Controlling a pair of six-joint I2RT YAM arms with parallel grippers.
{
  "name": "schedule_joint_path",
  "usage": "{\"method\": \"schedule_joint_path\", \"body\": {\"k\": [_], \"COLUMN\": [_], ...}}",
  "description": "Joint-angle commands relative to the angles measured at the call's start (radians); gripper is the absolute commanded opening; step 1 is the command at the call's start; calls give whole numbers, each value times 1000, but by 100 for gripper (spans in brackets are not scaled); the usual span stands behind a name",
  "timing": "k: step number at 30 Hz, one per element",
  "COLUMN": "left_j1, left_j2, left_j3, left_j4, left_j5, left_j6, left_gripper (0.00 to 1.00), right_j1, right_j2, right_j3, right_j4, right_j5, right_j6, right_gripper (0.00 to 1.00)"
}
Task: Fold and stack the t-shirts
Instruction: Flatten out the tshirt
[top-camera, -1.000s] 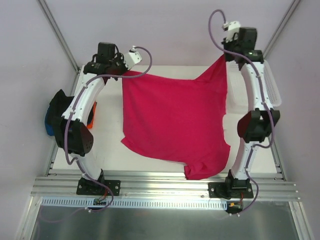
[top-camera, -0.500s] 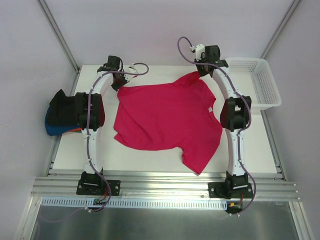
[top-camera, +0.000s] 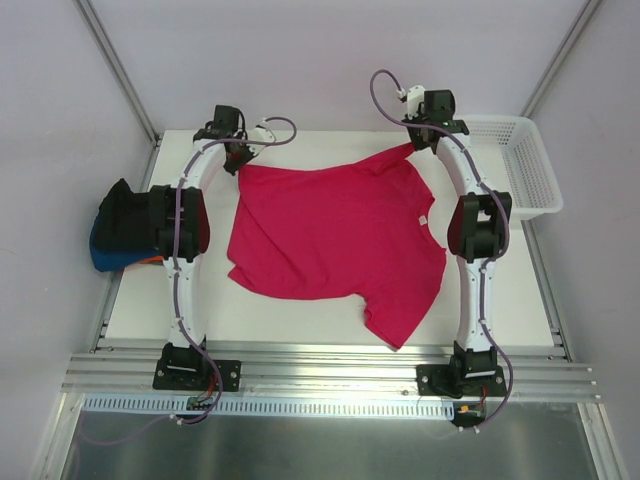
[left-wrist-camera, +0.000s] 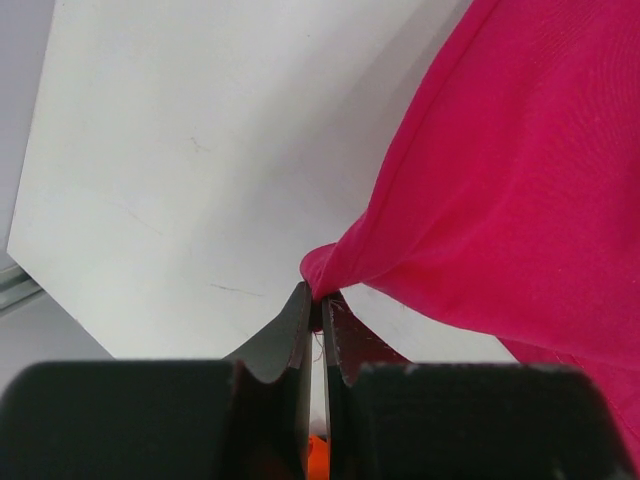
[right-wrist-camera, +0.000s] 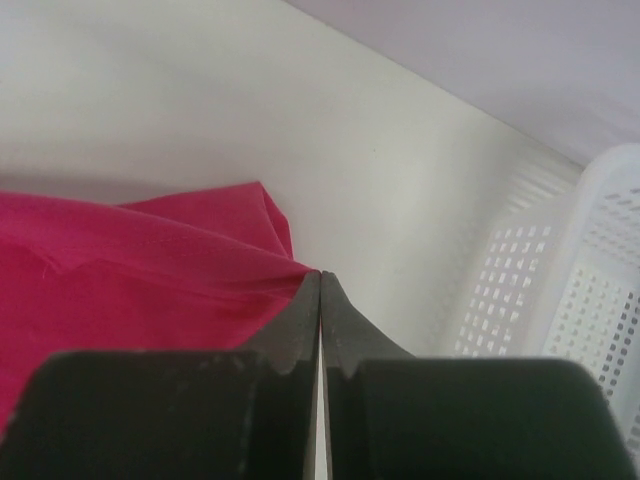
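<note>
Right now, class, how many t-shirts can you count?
4: pink t-shirt spread in the middle; black t-shirt, blue t-shirt, orange t-shirt piled at the table's left edge. The pile may hide more.

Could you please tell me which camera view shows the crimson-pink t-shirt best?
The top external view: almost the whole crimson-pink t-shirt lies spread on the table. The left wrist view shows only the bunched edge pinched in the left pincer; the right wrist view only a folded corner at the tips of the right pincer.
</note>
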Motion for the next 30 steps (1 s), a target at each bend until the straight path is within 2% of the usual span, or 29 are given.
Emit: {"method": "schedule_joint_path", "body": {"k": [1,5,9,20,30], "left_j1": [18,36,36,19,21], "left_j2": [-119,-171,-158,65,74], "left_j3": [-7,-17,5,322,255], "left_j4": [-1,9,31,72,137], "left_j5": [-20,-49,-34,-60,-129], "left_j6": [-41,-107,-134,-134,-94], "left_gripper": [0,0,0,0,0], "right_j1": [-7,-16,-41,-52,-44], "right_j2": [-154,-207,-211,-162,-114], "right_j3": [-38,-81,-77,-1,25], "right_j4": [-13,-17,-19,7,9], "right_j5": [13,47,73,83,99], "right_j6": [17,20,44,17,38], "right_gripper": [0,0,0,0,0]}}
